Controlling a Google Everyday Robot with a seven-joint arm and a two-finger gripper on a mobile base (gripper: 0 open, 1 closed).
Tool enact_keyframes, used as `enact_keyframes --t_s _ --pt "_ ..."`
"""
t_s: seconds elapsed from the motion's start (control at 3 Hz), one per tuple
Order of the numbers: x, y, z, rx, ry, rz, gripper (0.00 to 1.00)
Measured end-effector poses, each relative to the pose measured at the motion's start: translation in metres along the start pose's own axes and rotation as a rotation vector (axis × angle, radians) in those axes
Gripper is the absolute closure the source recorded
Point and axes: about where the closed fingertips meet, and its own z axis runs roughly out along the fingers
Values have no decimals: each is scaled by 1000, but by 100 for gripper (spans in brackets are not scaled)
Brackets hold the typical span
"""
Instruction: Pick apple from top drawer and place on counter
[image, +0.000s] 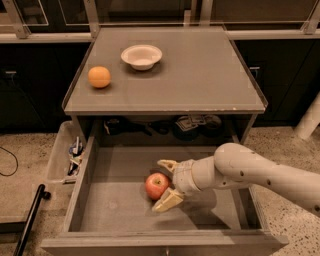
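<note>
While the top drawer (112, 207) stands pulled out beneath the table (200, 75), the apple (155, 185) lies on its bare bottom, about at the middle from left to right and nearer the front wall than the back. The pincer (161, 185) is down inside the drawer, reaching in from the right on the pale arm (260, 175). It is released: its two fingers (169, 201) are spread wide, one behind the apple and the other in front of it, so the fruit sits between them. The front finger seems to touch the apple's lower right side, though I cannot be sure of contact; the rear one stands clear of it. On the table, an orange (99, 77) rests near the left edge, and a white bowl (141, 56) sits behind it and to its right, apart from it. A pale side bin (60, 155) of clutter sits just beside the drawer's left wall
</note>
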Motion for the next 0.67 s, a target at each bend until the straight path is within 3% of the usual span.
enact_keyframes --t_s 0.67 --pt "0 0 0 0 0 1 66"
